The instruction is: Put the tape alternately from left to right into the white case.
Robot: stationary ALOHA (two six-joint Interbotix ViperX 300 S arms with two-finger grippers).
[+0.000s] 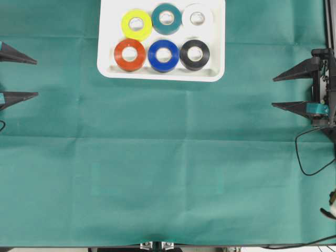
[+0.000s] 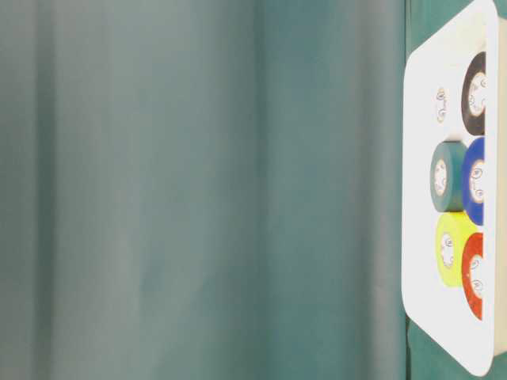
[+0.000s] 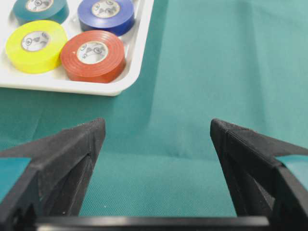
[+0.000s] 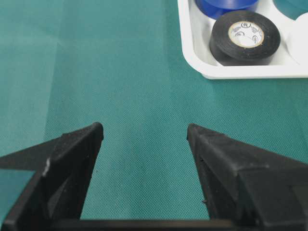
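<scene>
The white case (image 1: 109, 52) lies at the back of the green cloth with several tape rolls flat inside. Its far row holds yellow (image 1: 136, 24), teal (image 1: 166, 18) and white (image 1: 197, 18). Its near row holds orange-red (image 1: 130, 54), blue (image 1: 163, 55) and black (image 1: 195, 54). My left gripper (image 1: 37, 78) stands open at the left edge, nothing between its fingers, well clear of the case. My right gripper (image 1: 273, 92) stands open at the right edge, also empty. The left wrist view shows the orange-red roll (image 3: 93, 55) and the case corner (image 3: 126, 82); the right wrist view shows the black roll (image 4: 245, 37).
A green cloth (image 1: 168, 173) covers the whole table. A black cable (image 1: 304, 157) loops on the cloth near the right arm. The table-level view shows the case (image 2: 420, 198) at its right side.
</scene>
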